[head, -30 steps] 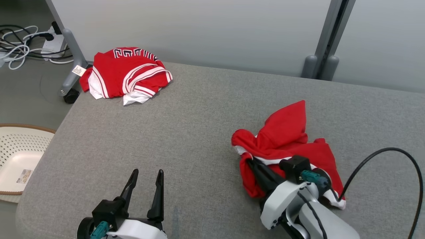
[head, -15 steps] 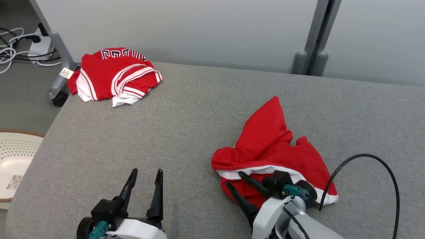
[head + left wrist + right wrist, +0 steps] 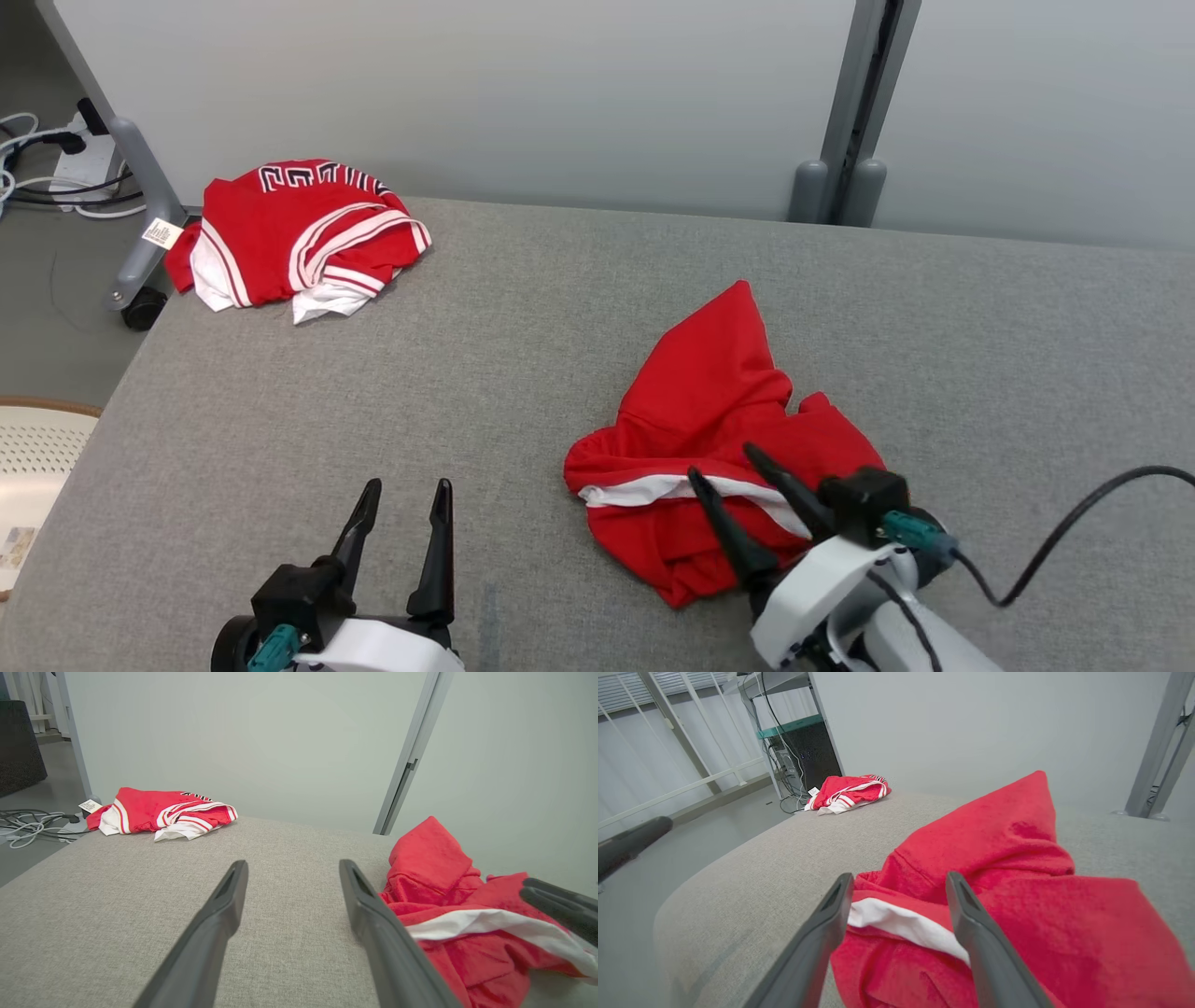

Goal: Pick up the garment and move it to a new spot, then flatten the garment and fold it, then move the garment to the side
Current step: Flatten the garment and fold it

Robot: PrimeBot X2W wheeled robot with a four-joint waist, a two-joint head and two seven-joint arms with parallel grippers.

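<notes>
A crumpled red garment [image 3: 709, 439] with a white band lies on the grey padded table [image 3: 523, 355], right of centre. It also appears at the right of the left wrist view [image 3: 448, 905] and fills the middle of the right wrist view [image 3: 1008, 872]. My right gripper [image 3: 724, 465] is open just above its near edge, fingers apart over the white band, holding nothing; in its own view [image 3: 899, 879] the fingers frame the cloth. My left gripper [image 3: 404, 493] stands open and empty near the table's front edge, left of the garment [image 3: 292, 865].
A second red garment [image 3: 294, 238] with white stripes and dark lettering lies folded at the table's far left corner. A pale perforated basket [image 3: 33, 457] sits on the floor at the left. Cables and a wheeled frame leg [image 3: 140, 233] are beyond that corner. A black cable [image 3: 1074, 532] trails from my right wrist.
My right gripper has opened and let go of the red garment, which now lies loose on the table. The head camera has turned, shifting the scene left. The left gripper has not moved.
</notes>
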